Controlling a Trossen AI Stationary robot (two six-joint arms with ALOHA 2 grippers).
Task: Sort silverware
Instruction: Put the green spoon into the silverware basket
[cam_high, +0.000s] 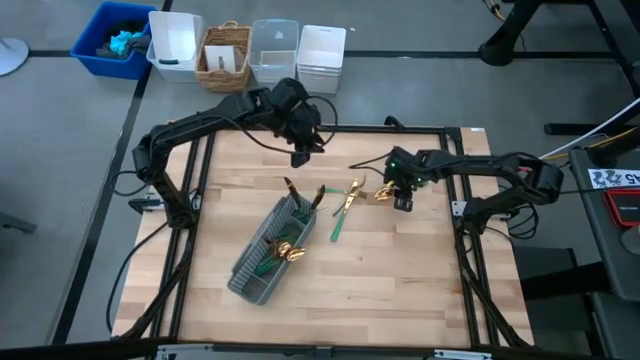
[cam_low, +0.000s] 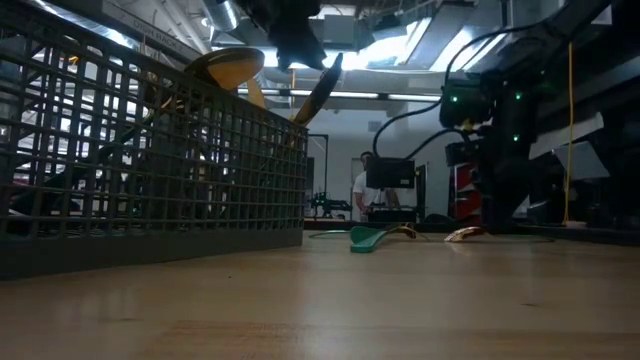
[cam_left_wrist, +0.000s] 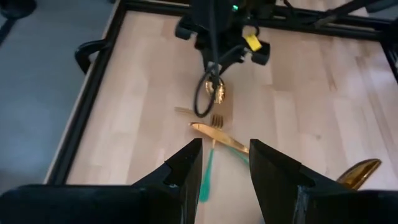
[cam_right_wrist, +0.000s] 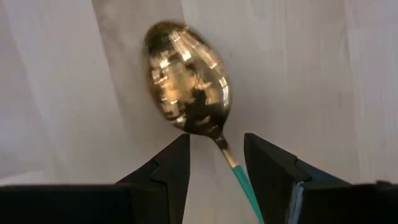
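Standing open around the slim green neck of a gold-bowled spoon (cam_right_wrist: 188, 79) lying on the wooden table (cam_high: 400, 270), the right gripper (cam_high: 402, 203) grips nothing yet — left gripper (cam_high: 300, 157) hovers open, empty. Several pieces already stand in the grey mesh caddy (cam_high: 262, 262) — a fork (cam_left_wrist: 210, 149) and knife (cam_left_wrist: 219, 137) remain loose nearby.

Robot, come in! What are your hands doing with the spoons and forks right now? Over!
Right end effector open, straddling spoon neck on table. Left end effector open, empty, above fork and knife. Some pieces in caddy. Nothing blocking.
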